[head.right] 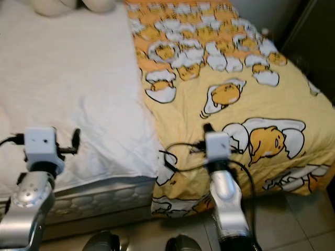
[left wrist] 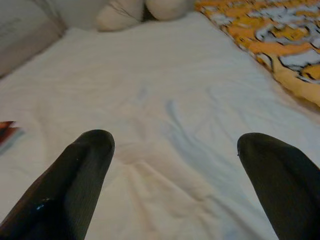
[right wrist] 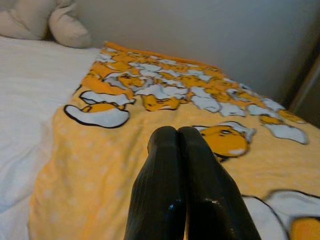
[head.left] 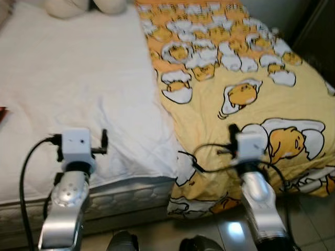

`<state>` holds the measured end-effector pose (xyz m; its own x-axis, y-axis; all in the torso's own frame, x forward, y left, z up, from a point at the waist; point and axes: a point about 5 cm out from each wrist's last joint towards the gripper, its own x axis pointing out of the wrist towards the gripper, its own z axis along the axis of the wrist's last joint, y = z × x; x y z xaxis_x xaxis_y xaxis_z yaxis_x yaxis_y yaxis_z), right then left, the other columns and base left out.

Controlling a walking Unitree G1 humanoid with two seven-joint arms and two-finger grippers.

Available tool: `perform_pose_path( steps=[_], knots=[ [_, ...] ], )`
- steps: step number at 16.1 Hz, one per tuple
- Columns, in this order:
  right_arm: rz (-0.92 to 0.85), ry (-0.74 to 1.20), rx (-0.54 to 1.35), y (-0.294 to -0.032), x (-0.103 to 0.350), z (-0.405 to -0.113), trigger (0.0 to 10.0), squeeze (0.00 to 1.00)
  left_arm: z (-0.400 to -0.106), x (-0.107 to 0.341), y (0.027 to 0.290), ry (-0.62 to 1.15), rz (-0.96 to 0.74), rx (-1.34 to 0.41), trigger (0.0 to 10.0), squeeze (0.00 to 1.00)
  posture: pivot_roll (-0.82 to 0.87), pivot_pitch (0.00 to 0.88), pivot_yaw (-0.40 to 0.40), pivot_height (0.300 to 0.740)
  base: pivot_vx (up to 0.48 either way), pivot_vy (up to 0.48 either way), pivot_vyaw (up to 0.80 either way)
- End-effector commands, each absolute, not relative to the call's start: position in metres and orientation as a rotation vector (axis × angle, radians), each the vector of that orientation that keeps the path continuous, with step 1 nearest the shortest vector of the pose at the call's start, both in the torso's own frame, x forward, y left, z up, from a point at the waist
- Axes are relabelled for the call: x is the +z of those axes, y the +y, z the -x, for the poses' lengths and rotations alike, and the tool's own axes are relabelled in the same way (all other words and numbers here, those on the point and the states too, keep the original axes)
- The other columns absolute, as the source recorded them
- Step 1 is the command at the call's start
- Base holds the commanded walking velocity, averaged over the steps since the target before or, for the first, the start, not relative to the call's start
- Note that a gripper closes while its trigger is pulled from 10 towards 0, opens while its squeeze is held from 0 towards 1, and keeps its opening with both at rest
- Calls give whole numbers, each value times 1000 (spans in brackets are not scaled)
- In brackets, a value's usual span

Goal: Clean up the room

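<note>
A bed lies before me, with a white sheet [head.left: 73, 78] on its left half and a yellow blanket [head.left: 246, 68] printed with cartoon eggs on its right half. The blanket hangs over the foot of the bed toward the floor. My left gripper [left wrist: 175, 145] hovers open low over the white sheet near the foot edge, with nothing between its fingers. My right gripper [right wrist: 177, 132] is shut and empty, held just above the yellow blanket near its lower part. A small red item [left wrist: 7, 131] lies on the sheet at the far left.
A beige plush toy [head.left: 84, 5] rests at the head of the bed. The quilted mattress side [head.left: 131, 196] faces me. Dark furniture [head.left: 319, 36] stands at the back right, beside the bed. Tiled floor [head.left: 309, 219] shows at the lower right.
</note>
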<state>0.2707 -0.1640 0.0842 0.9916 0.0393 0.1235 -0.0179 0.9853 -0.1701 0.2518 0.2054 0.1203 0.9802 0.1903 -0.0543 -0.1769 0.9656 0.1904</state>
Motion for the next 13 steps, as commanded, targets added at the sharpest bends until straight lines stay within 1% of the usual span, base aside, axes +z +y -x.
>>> perform_pose_path(
  steps=[1, 4, 5, 6, 8, 11, 12, 13],
  knots=[
    [149, -136, -5, -172, 89, -267, 10000, 0, -254, 120, 200, 53, -186, 164, 10000, 0, 60, 0, -38, 711, 0, 0, 0],
    [88, -163, -45, -170, 94, -272, 10000, 0, -258, 122, 177, 29, -137, 113, 10000, 0, 56, 0, -17, 711, 0, 0, 0],
    [-10, -145, -85, -171, 96, -279, 10000, 0, -261, 119, 170, 40, -95, 112, 10000, 0, 53, 0, -13, 711, 0, 0, 0],
    [-219, -46, -160, -178, 89, -291, 10000, 0, -263, 107, 173, 87, -31, 143, 10000, 0, 49, 0, -17, 711, 0, 0, 0],
    [-180, -38, -155, -182, 91, -297, 10000, 0, -265, 104, 177, 95, -32, 164, 10000, 0, 47, 0, -20, 711, 0, 0, 0],
    [-167, 20, -142, -182, 88, -310, 10000, 0, -272, 107, 172, 83, -106, 127, 10000, 0, 52, 0, -13, 711, 0, 0, 0],
    [-185, 3, -123, -180, 92, -314, 10000, 1000, -274, 109, 172, 72, -119, 116, 10000, 0, 53, 0, -11, 711, 0, 0, 0],
    [-191, -21, -98, -177, 95, -315, 10000, 1000, -276, 109, 172, 71, -129, 116, 10000, 0, 51, 0, -8, 711, 0, 0, 0]
  ],
)
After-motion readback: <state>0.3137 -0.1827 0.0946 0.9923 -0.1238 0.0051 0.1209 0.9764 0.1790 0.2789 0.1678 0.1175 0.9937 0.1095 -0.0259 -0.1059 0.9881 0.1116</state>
